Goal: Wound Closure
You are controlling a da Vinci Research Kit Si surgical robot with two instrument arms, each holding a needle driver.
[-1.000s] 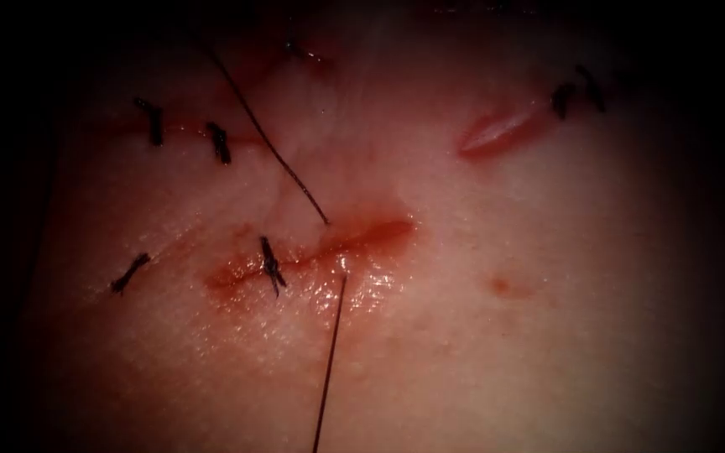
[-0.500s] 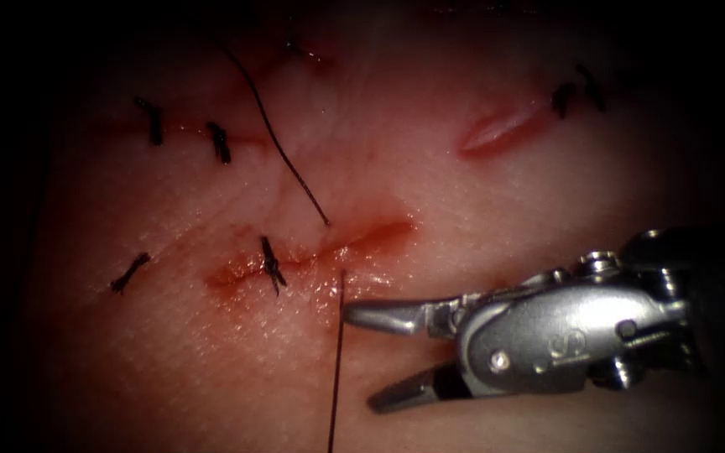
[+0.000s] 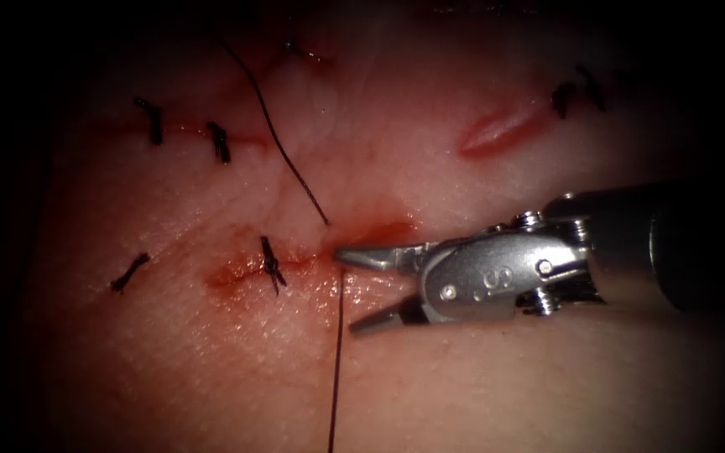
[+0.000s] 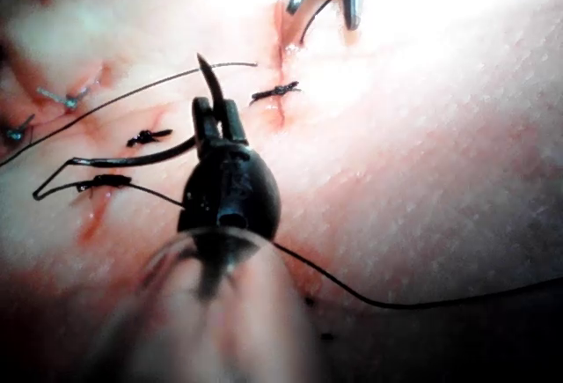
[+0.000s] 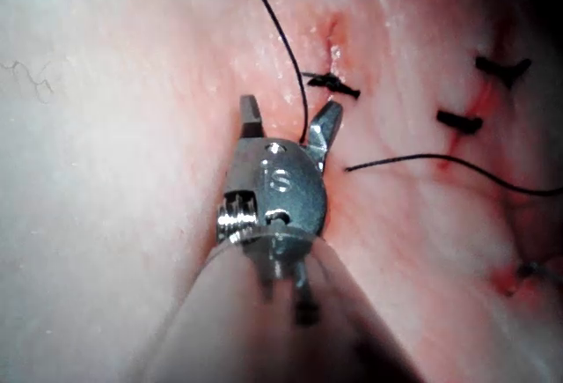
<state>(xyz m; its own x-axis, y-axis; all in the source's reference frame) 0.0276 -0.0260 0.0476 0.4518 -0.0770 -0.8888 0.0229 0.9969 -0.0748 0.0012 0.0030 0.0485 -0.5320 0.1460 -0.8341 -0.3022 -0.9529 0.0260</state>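
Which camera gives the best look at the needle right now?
The left wrist view: the left tool grips the curved needle partway along, tip free above the tissue. The right wrist view shows the right tool open around thread.

right pincer (image 3: 352, 289) astride thread (image 3: 336, 361), on tissue (image 3: 480, 386); cut (image 3: 295, 262) left

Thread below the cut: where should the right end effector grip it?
Grip the straight thread just below the cut, coming from the right; the right end effector, open and empty, straddles it there. The left end effector holds the needle near its tip, outside the tissue.
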